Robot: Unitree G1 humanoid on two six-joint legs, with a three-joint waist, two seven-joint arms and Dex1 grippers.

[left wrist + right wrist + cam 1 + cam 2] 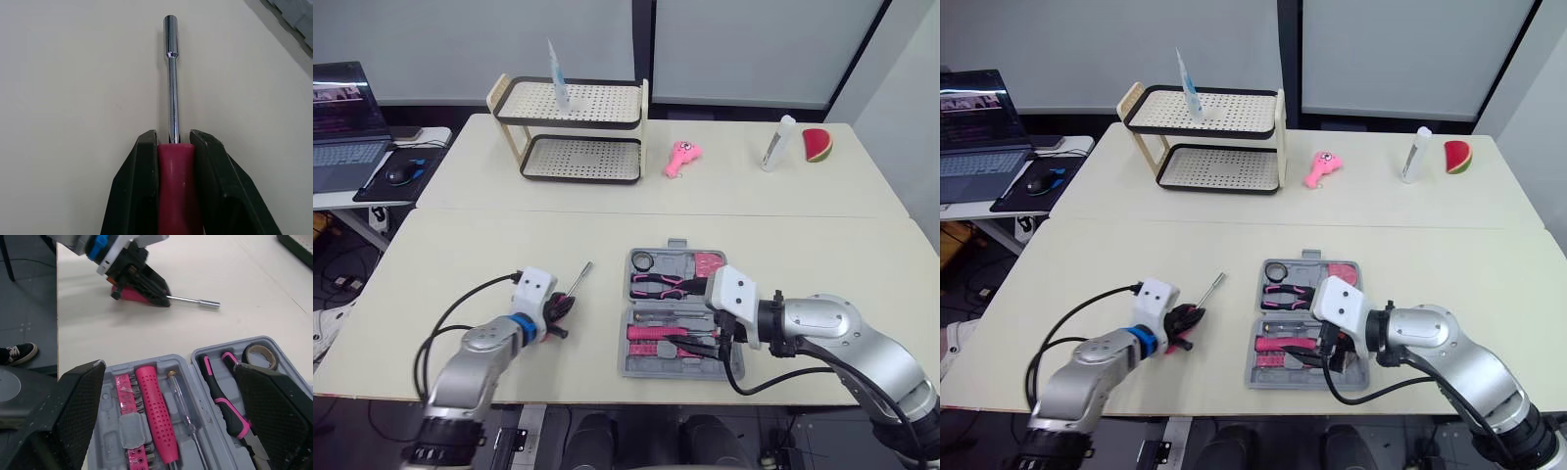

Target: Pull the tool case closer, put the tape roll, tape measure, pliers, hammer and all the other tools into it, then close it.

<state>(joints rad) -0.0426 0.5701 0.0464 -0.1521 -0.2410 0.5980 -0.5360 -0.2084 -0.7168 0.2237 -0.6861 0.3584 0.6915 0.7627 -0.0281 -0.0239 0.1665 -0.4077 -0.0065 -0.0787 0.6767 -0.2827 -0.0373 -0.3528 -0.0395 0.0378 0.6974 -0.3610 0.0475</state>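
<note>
Left arm (475, 357): silver-grey casing, blue ring (521, 326) at the wrist.
Right arm (832, 328): silver-grey, rounded shell.
Wrist blocks (734, 291): white, boxy, two small dark dots on each.
Cables (460, 304): black, looping loose off each forearm.
Left gripper (173, 137): black fingers (142, 186), smooth, wedge-shaped.
Right gripper (170, 366): black, broad pads (78, 416) with fine cross-hatch.

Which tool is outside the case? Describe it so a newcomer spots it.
On the near table, just left of the open grey tool case, the left pincer is shut on a nut driver. It has a pink handle and a thin chrome shaft ending in a small socket, the only tool outside the case.
</note>
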